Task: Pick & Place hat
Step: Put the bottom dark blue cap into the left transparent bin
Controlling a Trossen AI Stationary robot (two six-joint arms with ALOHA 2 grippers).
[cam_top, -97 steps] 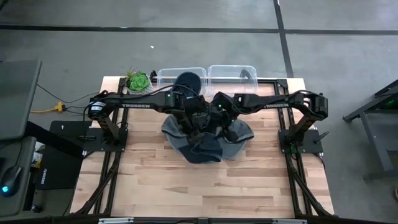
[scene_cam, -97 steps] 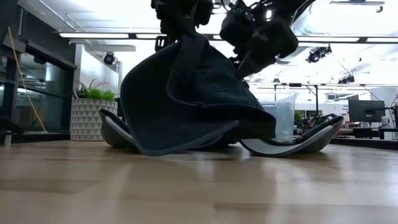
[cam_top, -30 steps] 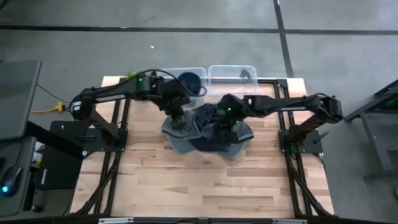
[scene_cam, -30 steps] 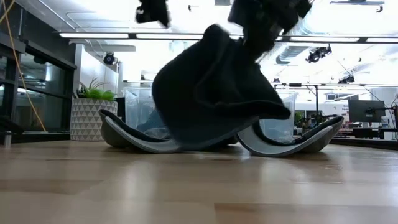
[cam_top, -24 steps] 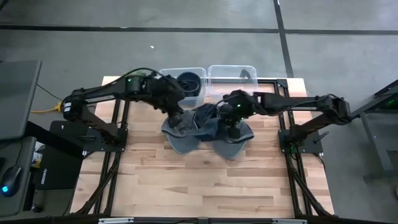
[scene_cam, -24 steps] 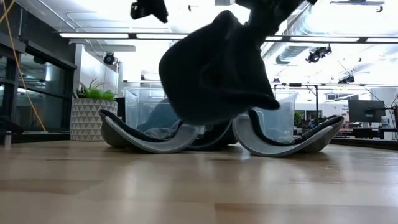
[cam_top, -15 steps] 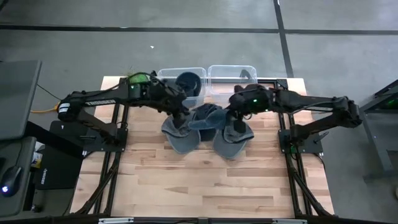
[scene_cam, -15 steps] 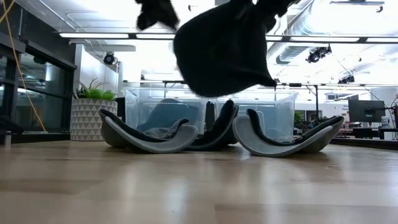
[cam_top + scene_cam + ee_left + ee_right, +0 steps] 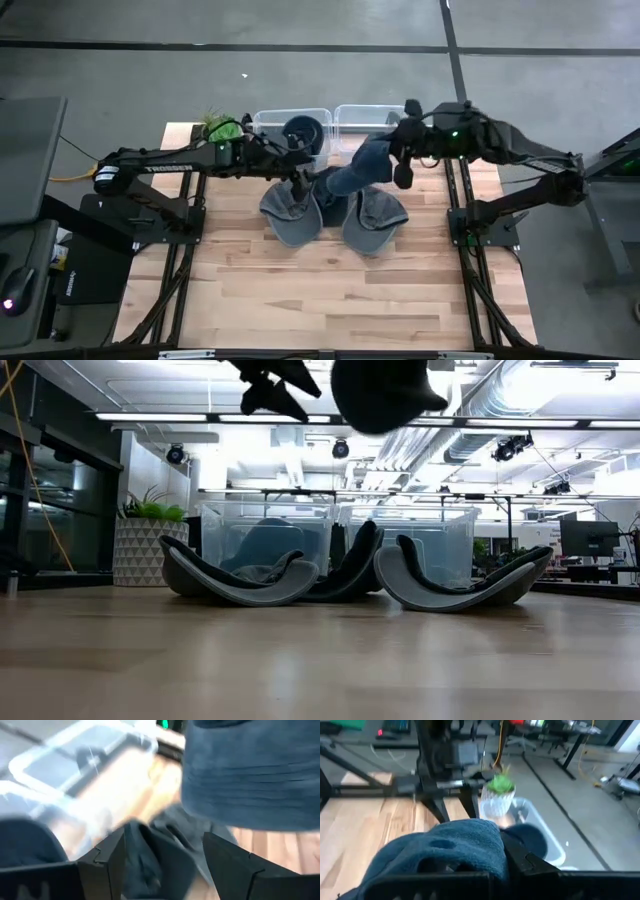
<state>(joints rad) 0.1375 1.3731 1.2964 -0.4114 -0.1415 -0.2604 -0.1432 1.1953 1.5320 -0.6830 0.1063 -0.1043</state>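
Note:
A blue hat hangs in the air from my right gripper, which is shut on it above the far middle of the table; it also shows at the top of the low view. My left gripper is open and empty just left of the hat, above the grey hats; in the left wrist view the blue hat shows beyond the fingers. Two grey hats lie brim-up on the table, with a darker one between them. My right gripper holds the blue hat by its upper end, nearest the right bin. The cloth bunches over the fingers in the right wrist view and hides the place of contact. The hat hangs slanting down toward the table's left, clear of the table and the other hats.
Two clear bins stand at the far edge: the left one holds a dark hat, the right one is beside my right gripper. A potted plant stands at the far left. The near half of the wooden table is bare.
My right gripper has gone up and toward the table's far right with the blue hat. The hat, whose lower part draped over the grey hats a second ago, now hangs lifted clear of them. My left gripper has shifted a little toward the far side and up.

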